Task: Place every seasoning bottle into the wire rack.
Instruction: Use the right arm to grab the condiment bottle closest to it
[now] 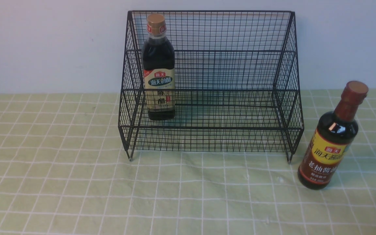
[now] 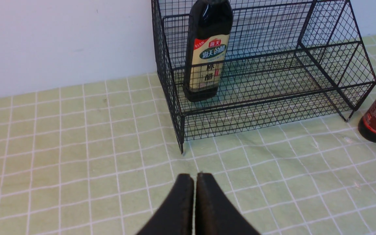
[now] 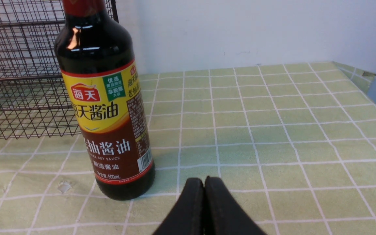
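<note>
We see the wire rack [image 1: 211, 140] standing on a pale green checked tablecloth [image 1: 77, 182], its tall back close to a white wall [image 1: 44, 42]. Its short legs rest on the cloth, and its sides slope down toward the front.

The squarish bottle with the gold cap [image 1: 159, 75] stands upright inside the rack. It is at the rack's left end, just beside the left side wall, and as far as we can tell it is on the lower front tier. Its beige-green label faces us, and dark liquid fills it up to the shoulder.

The round bottle with the reddish-brown neck [image 1: 333, 143] stands on its base on the tablecloth, outside the rack. It is to the right of the rack, near the right front leg, and it touches no part of the wire. Its yellow and red label faces forward.

In the left wrist view, the left gripper [image 2: 194, 178] hangs over bare cloth in front of the rack's left front corner, well apart from both bottles. Its two black fingers are pressed together and nothing is between them.

In the right wrist view, the right gripper [image 3: 204, 181] is high above the table and well short of the round bottle, off to one side and not touching it. Its fingers are also pressed together and hold nothing.
</note>
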